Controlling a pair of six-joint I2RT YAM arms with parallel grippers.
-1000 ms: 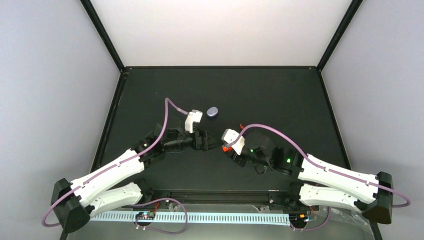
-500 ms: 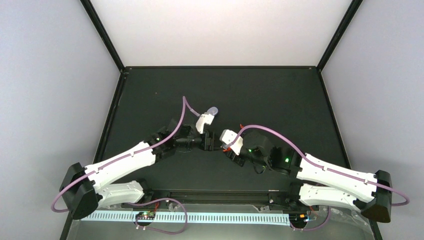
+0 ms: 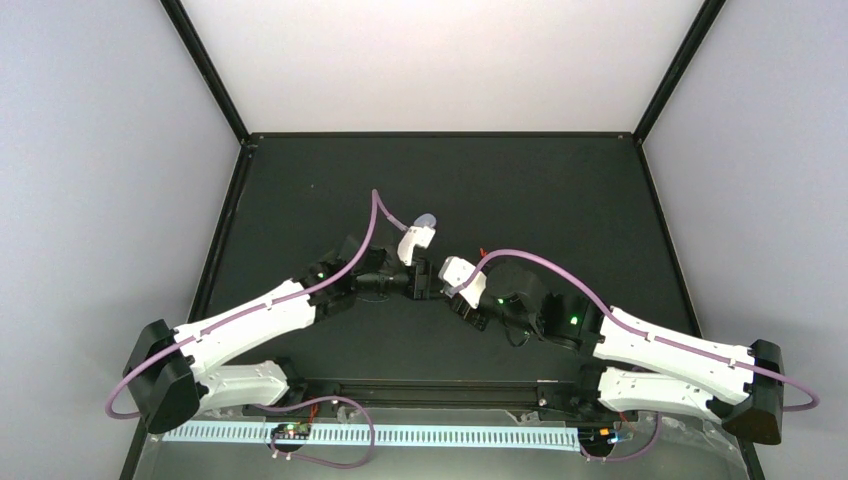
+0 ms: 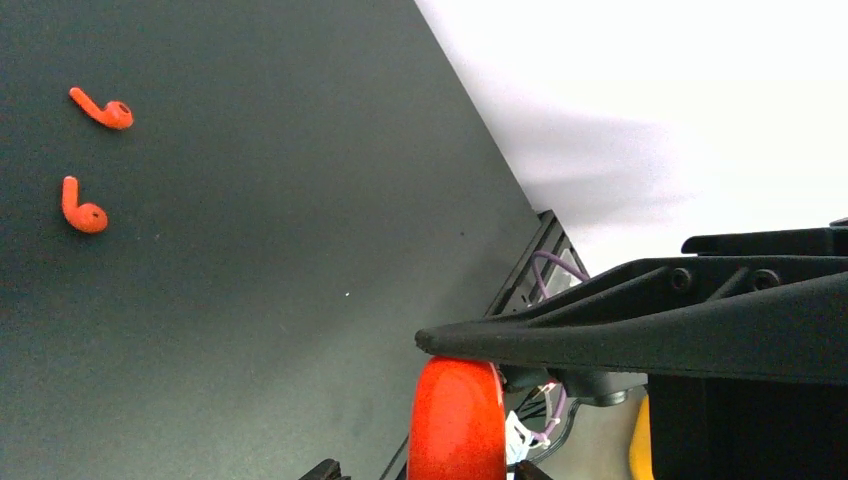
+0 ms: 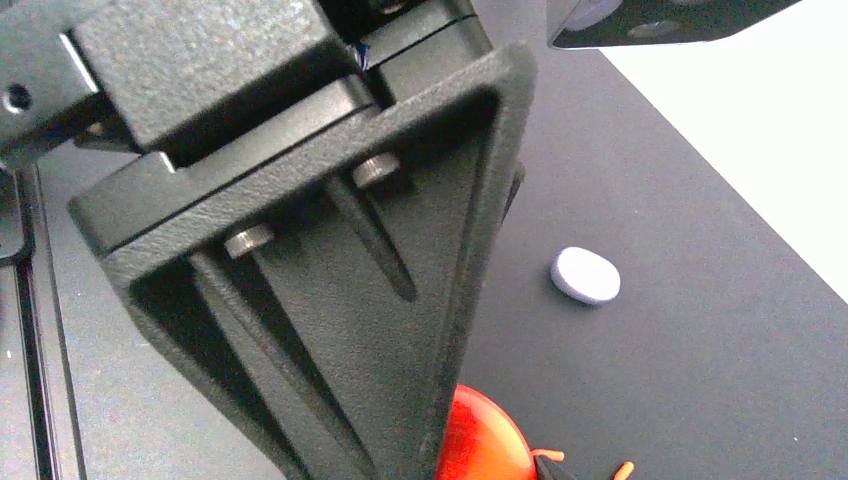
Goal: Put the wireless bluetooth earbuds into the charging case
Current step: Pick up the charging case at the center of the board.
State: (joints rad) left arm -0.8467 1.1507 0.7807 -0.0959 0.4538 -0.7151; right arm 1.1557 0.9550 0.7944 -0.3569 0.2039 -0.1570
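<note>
1. A matt black bench (image 3: 560,190) is enclosed by pale grey walls. Both arms are reached in to its middle, where their ends nearly meet.
2. From above, the left end effector (image 3: 424,285) and the right end effector (image 3: 455,298) are seen just beside one another. The gap of neither is shown, so it cannot be told whether either is wide, narrow or clamped.
3. In the left wrist view a rounded red-orange charging case (image 4: 455,425) is seen touching the tip of a black finger (image 4: 640,320). It also appears at the bottom edge of the right wrist view. Which end effector carries it cannot be settled.
4. Two red-orange earbuds are left loose on the bench, not yet seated in the case: an upper earbud (image 4: 105,111) and a lower earbud (image 4: 83,208), near each other but apart.
5. In the left wrist view both are placed well apart from the case, far toward the upper left corner. The upper earbud's stem is laid across the picture and the lower earbud's stem up it, roughly at right angles. In the right wrist view orange tips are caught just beside the case, so the right arm is judged the nearer.
6. A lilac case (image 5: 585,275) is set closed on the bench, farther off. No purple earbuds are shown.
</note>
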